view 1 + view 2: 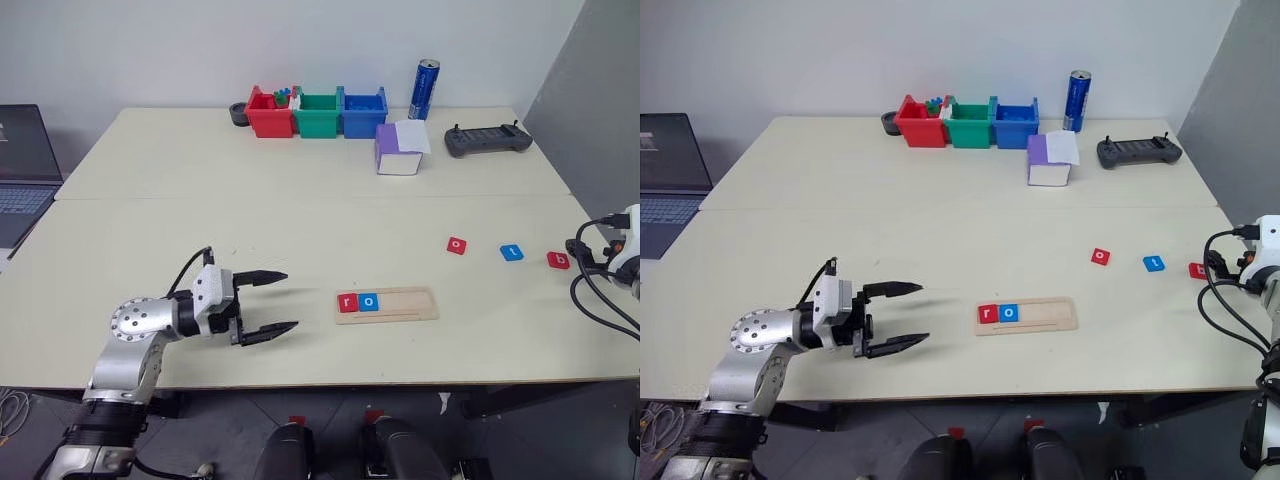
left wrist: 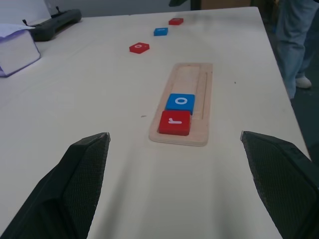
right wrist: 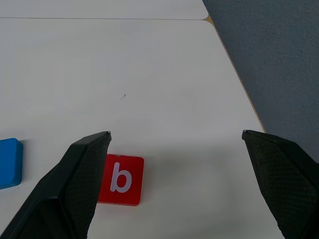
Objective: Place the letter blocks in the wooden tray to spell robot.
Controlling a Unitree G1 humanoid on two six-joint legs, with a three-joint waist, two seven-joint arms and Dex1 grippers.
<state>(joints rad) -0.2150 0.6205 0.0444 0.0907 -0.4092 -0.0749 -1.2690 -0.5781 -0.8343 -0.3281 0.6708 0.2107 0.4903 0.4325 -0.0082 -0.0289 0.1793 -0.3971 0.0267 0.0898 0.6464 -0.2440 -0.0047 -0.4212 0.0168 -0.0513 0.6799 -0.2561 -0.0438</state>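
The left claw (image 1: 267, 305) hangs low over the pale table (image 1: 300, 220), its two black fingers spread wide with nothing between them. It points toward the long pale wooden tray (image 1: 387, 304), which lies a little way off near the table's front edge. In the tray's end nearest that claw sit a red square letter block marked "r" (image 1: 348, 303) and, touching it, a blue square block marked "o" (image 1: 368, 301); the rest of the groove is bare.

The right claw (image 3: 174, 189) is also spread wide and grips nothing. It hovers over the table's right edge, with the red "b" block (image 3: 121, 179) lying flat just beside one finger (image 3: 75, 184). The blue "t" block (image 1: 511, 252) and a red "o" block (image 1: 456, 245) lie apart on the table between the "b" and the tray.
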